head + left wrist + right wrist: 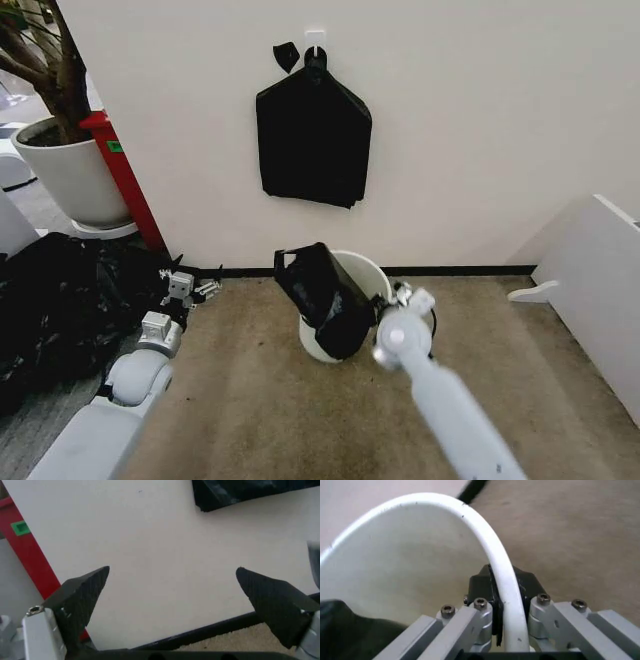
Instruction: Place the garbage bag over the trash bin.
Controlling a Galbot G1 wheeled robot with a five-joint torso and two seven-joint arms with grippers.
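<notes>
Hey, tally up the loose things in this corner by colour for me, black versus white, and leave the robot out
Black: 3, the garbage bag, the bundle of bags on the wall, the plastic sheeting
White: 2, the trash bin, the plant pot
Total: 5

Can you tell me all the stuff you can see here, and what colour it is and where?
garbage bag: one, black, draped over the bin's left rim
trash bin: one, cream-white, on the carpet by the wall
bundle of bags: one, black, hanging on the wall hook
plant pot: one, white, far left
plastic sheeting: one heap, black, floor left
left gripper: open, near the sheeting
right gripper: clamped on the bin's rim
</notes>
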